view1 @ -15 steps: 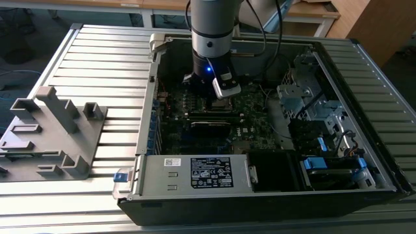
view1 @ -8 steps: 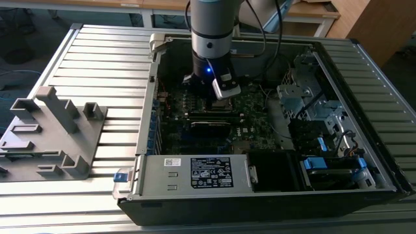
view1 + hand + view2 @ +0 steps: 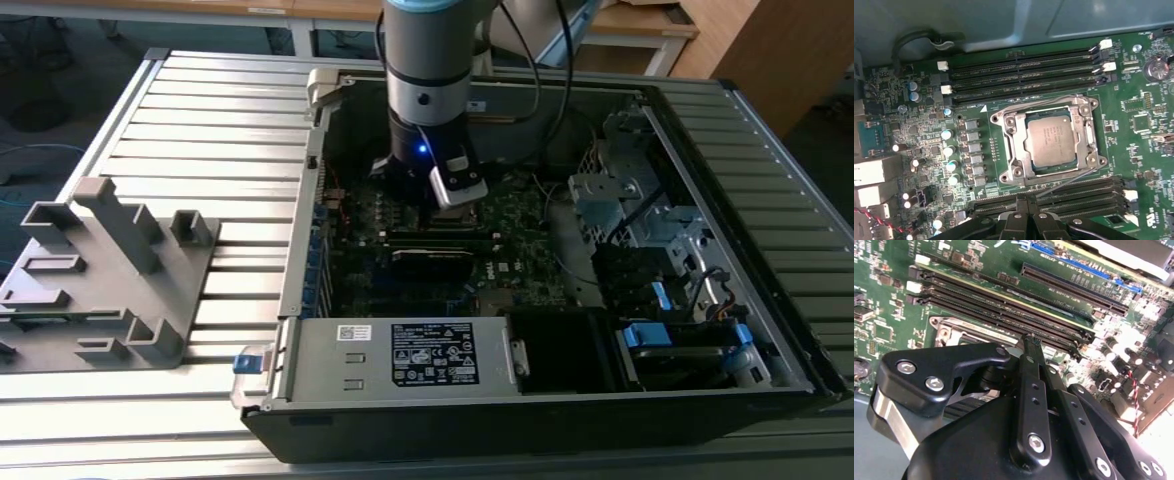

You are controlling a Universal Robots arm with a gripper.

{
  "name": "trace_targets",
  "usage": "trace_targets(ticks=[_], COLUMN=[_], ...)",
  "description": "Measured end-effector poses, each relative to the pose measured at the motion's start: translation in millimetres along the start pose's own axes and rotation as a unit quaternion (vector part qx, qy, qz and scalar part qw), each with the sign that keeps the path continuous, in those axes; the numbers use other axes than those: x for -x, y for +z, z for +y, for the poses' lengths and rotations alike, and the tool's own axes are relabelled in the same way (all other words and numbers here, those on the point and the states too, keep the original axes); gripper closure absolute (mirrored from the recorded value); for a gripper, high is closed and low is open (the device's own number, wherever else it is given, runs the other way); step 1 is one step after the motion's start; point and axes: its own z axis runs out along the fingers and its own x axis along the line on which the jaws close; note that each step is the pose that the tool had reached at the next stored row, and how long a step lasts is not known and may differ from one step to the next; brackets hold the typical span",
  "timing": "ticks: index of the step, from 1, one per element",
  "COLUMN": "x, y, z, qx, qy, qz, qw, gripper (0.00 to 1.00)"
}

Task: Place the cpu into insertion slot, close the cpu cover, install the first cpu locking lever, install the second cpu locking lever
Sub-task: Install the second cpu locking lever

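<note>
**CPU seated, cover down over it, arm parked just above the board**

So the cpu (image 3: 1050, 140) sits in the insertion slot (image 3: 1004, 175), flat and square, with a dull silver-grey face that catches a bit of light. The cpu cover (image 3: 1015, 136) lies down around it, a thin silvery frame with screw heads at the corners and the chip showing through its big window. A thin wire lever (image 3: 1066, 178) runs slanted along one edge of the socket (I can't tell whether it's hooked). Long black memory slots (image 3: 1024, 75) flank the socket on both sides.

The gripper (image 3: 1022, 200) hangs low over the motherboard (image 3: 1134, 150), just beside the socket and over one bank of slots. Its fingers (image 3: 1030, 347) are pinched together to a narrow tip with nothing between them.

In the exterior view the arm (image 3: 427, 90) reaches straight down into the open computer case (image 3: 747, 300), which lies on a slatted metal table (image 3: 200, 130). A grey fixture (image 3: 107, 270) rests on the table at the exterior view's left, well apart from the case.
</note>
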Motion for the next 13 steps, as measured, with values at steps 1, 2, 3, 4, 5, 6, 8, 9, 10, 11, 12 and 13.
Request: trace_targets(ticks=[1,2,3,4,5,6,8,9,10,11,12,13], x=[-0.7,-1.1,-1.4,-1.5,-1.6,-1.7,-1.9,-2.0,-2.0,-2.0,-2.0,-2.0], y=[1.4,2.9,4.6,6.4,8.2,9.9,12.9,13.3,13.3,13.3,13.3,13.3], z=[-0.1,-0.2,-0.3,-0.3,-0.3,-0.3,-0.4,-0.4,-0.4,-0.4,-0.4,-0.4], qx=[0.0,0.0,-0.0001,0.0,0.0,0.0,0.0,0.0,-0.0001,-0.0001,-0.0001,0.0002], qy=[0.0,0.0,0.0,0.0,0.0,0.0,0.0,0.0,0.0,0.0,0.0,0.0], qz=[0.0,0.0,0.0001,0.0001,0.0,0.0,0.0,0.0,0.0,0.0001,0.0001,0.0002], qw=[1.0,1.0,1.0,1.0,1.0,1.0,1.0,1.0,1.0,1.0,1.0,1.0], gripper=[0.89,0.89,0.89,0.89,0.89,0.89,0.89,0.89,0.89,0.89,0.89,0.89])
